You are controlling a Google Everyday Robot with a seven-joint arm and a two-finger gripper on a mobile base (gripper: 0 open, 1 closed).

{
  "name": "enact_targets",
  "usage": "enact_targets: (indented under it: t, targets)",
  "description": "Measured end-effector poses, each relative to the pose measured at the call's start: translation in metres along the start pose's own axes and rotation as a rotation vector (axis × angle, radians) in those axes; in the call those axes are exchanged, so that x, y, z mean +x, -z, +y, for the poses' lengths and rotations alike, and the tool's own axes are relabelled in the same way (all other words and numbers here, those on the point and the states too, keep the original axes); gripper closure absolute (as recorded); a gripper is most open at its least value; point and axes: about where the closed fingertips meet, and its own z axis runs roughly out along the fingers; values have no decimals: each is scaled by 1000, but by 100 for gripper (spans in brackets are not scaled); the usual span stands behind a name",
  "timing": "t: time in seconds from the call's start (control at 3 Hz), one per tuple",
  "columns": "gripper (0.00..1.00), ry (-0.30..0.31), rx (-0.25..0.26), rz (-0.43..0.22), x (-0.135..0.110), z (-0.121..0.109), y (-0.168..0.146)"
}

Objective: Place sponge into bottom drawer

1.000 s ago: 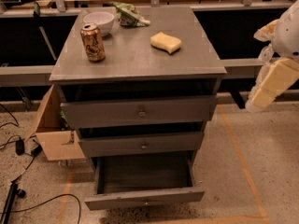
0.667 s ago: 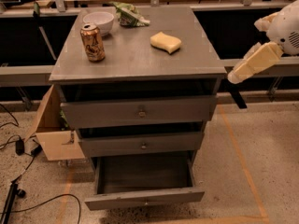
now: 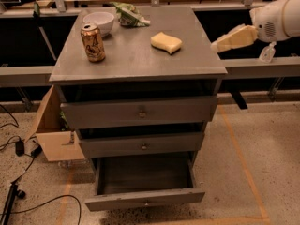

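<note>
The pale yellow sponge (image 3: 166,42) lies on the grey cabinet top (image 3: 136,60), right of centre. The bottom drawer (image 3: 145,198) is pulled open and looks empty inside. My gripper (image 3: 220,45) is at the upper right, off the cabinet's right edge and well above its top. Its pale yellow wedge finger points left toward the sponge, about a hand's width away, and holds nothing that I can see.
A brown drink can (image 3: 93,43) stands at the left of the top, with a white bowl (image 3: 99,22) and a green bag (image 3: 129,15) behind it. A cardboard box (image 3: 54,130) sits left of the cabinet. Cables (image 3: 18,196) run over the floor at left.
My gripper has stayed at about the same height and swung left toward the sponge. The sponge and the drawer have not moved.
</note>
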Motion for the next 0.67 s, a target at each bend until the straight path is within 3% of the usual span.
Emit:
enact_targets:
  t: [0.33,0.67]
  targets:
    - [0,21,-23,-14,-17,9,-21]
    - [0,-20,-21,-37,-13,9,-39]
